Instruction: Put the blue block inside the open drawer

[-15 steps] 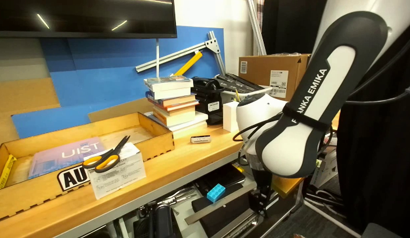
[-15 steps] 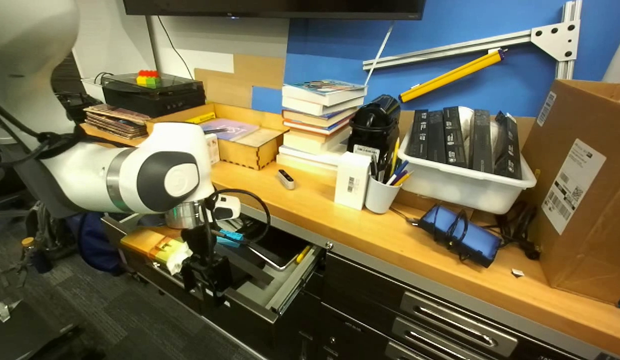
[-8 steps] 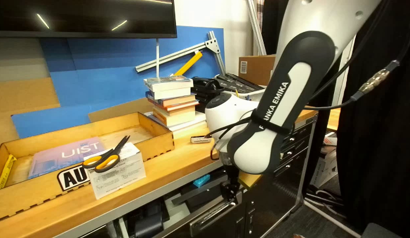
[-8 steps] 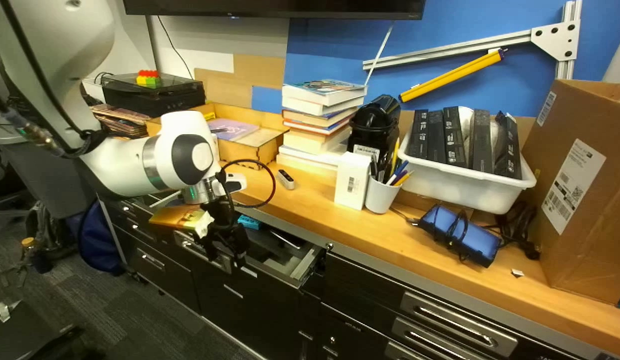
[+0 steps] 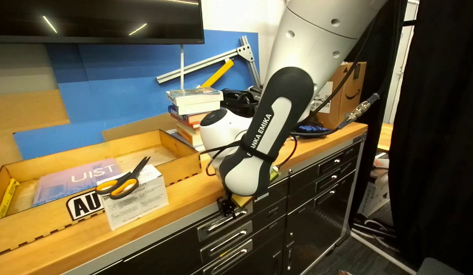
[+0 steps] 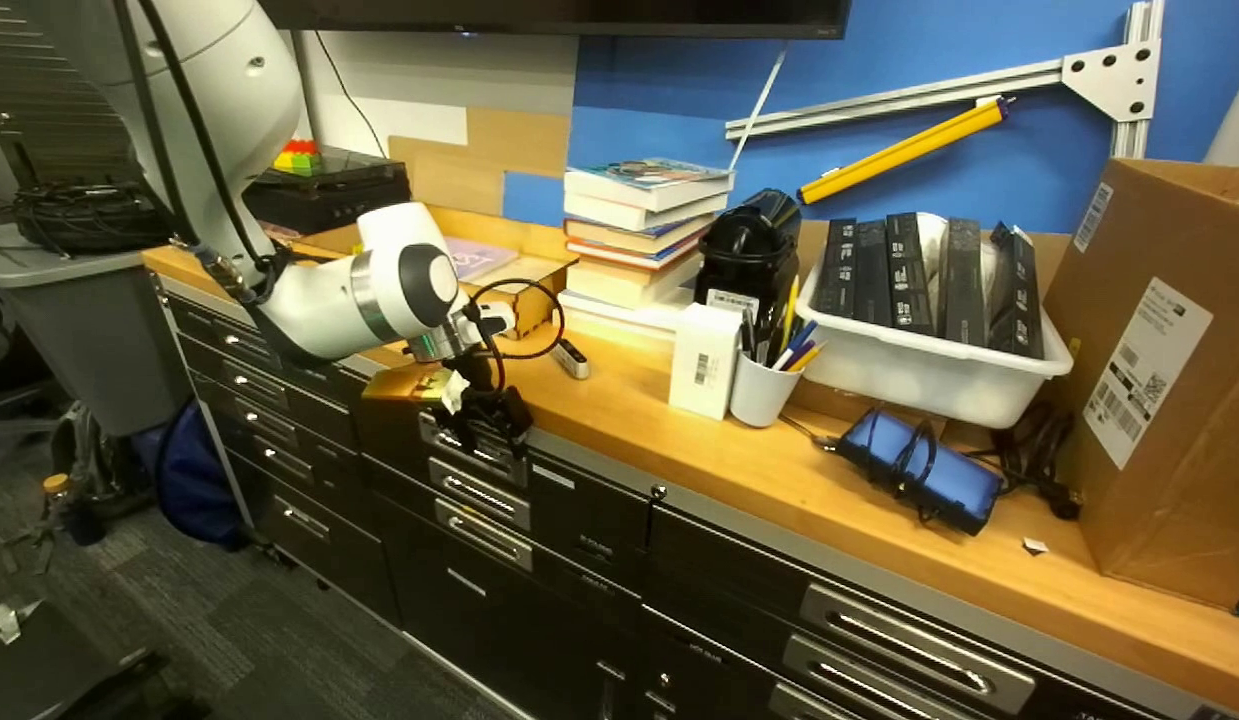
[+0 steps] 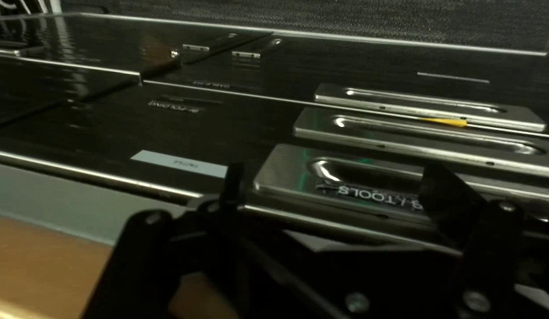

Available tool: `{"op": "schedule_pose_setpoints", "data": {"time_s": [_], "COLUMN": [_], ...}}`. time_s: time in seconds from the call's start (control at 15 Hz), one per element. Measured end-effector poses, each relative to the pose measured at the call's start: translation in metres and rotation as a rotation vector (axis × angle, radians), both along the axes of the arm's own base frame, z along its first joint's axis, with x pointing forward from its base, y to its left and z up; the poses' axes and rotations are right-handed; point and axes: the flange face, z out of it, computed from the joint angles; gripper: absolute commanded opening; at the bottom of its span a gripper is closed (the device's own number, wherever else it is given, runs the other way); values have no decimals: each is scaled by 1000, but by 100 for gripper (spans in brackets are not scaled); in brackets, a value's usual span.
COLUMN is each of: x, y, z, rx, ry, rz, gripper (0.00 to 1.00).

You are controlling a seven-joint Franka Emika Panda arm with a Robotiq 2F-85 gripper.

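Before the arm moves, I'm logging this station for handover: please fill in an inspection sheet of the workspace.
Surface: wooden benchtop above a black tool cabinet.
Blue block: nothing seen.
Top drawer: looks shut.
Clutter: scissors on a white carton, UIST booklet in a wooden tray, book stack, pen cup.
Gripper: open, at the top drawer's handle; contact unclear.
Cables: black cable looped near the gripper; cord wrapped round a blue box.
Surroundings: flat screen, black curtain, gray bin, cardboard box.

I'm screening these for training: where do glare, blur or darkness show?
In an exterior view, light streaks mirrored on the dark monitor; in the wrist view, glints on the drawer handles, near-black jaws, and blurred lettering on the pale label.
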Motion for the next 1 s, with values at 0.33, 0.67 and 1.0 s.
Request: {"op": "schedule_pose_setpoints", "data": {"time_s": [0.33,0.67,1.0], "x": [-2,-22,-51], "y": [-1,-24,-18], "z": [19,110,219], "rx": [-21,-11,70], "ry": [-10,-5,83], "rz": [-4,-39,50], "gripper": [100,100,100]}}
